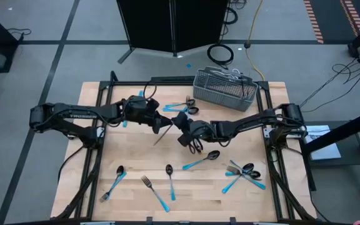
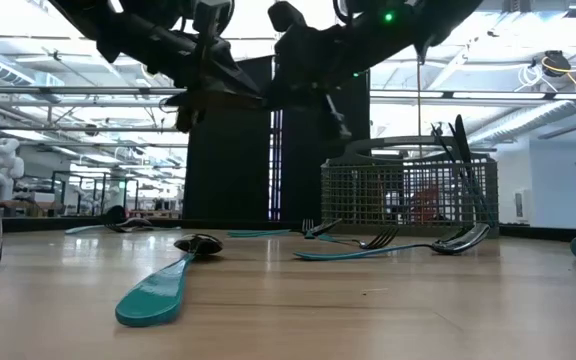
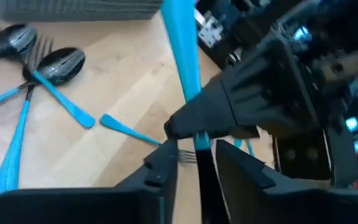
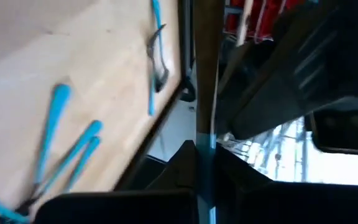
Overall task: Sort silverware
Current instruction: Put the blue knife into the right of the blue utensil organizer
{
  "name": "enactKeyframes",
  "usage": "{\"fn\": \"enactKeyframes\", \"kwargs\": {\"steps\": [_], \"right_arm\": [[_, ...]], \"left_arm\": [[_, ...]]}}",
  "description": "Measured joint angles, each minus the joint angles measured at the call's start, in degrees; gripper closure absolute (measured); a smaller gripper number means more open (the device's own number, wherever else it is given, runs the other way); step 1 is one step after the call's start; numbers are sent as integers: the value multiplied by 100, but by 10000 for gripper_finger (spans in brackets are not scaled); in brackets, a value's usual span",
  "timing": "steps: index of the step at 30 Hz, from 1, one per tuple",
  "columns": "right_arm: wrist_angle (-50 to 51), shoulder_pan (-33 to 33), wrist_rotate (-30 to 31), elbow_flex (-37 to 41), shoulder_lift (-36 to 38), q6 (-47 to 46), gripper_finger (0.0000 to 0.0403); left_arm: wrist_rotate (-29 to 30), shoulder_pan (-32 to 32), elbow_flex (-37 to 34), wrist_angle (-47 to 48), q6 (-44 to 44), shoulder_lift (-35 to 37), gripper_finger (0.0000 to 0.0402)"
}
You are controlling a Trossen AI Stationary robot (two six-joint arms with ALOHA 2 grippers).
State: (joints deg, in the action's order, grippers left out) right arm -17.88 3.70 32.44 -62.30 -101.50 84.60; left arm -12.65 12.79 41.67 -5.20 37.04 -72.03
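A knife with a light-blue handle (image 3: 180, 43) and a long dark blade (image 4: 207, 62) is held in the air over the table's middle, between my two grippers. My right gripper (image 4: 205, 155) is shut on it and also shows in the high view (image 1: 181, 125). My left gripper (image 3: 197, 155) faces it from the table's left (image 1: 161, 122). It is open, with a finger on either side of the blade's end, and table shows in the gap. The blade's tip (image 1: 158, 139) sticks out toward the near edge. My right gripper pinches the knife's blue handle (image 4: 206, 163) between its two fingers, near where the handle meets the blade. The fingers (image 3: 191, 124) come from the table's right and lie across the knife. The knife is lifted clear of the table.
A grey wire-mesh basket (image 1: 225, 87) holding some cutlery stands at the far right. Loose blue-handled pieces lie near the far edge (image 1: 183, 106), at mid table (image 1: 202, 159), at the near right (image 1: 245, 172) and along the near edge (image 1: 155, 190). A spoon (image 2: 168, 280) lies close in the low view.
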Motion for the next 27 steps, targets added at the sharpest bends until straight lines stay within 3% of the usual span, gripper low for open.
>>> {"fn": "enactKeyframes", "kwargs": {"steps": [5,12,15,17,20,27], "right_arm": [[1037,-115,-821,9,509,-1411,397],[2730,-803,-1982,17,2100,-3468,397],[2860,-1272,-2602,404,2997,-4203,397],[2600,-1557,-2623,894,3626,-4454,397],[1668,-2033,-2602,1817,4489,-4790,397],[-886,-2947,-1680,3765,5568,-4983,397]], "left_arm": [[-386,318,0,4,-762,179,259],[-352,817,0,422,-1675,1032,254],[-243,765,-184,563,-2002,1531,253],[-178,589,-559,368,-2134,1882,253],[-96,315,-1410,-586,-2235,2416,253],[-10,178,-3258,-4668,-2321,3114,253]]}}
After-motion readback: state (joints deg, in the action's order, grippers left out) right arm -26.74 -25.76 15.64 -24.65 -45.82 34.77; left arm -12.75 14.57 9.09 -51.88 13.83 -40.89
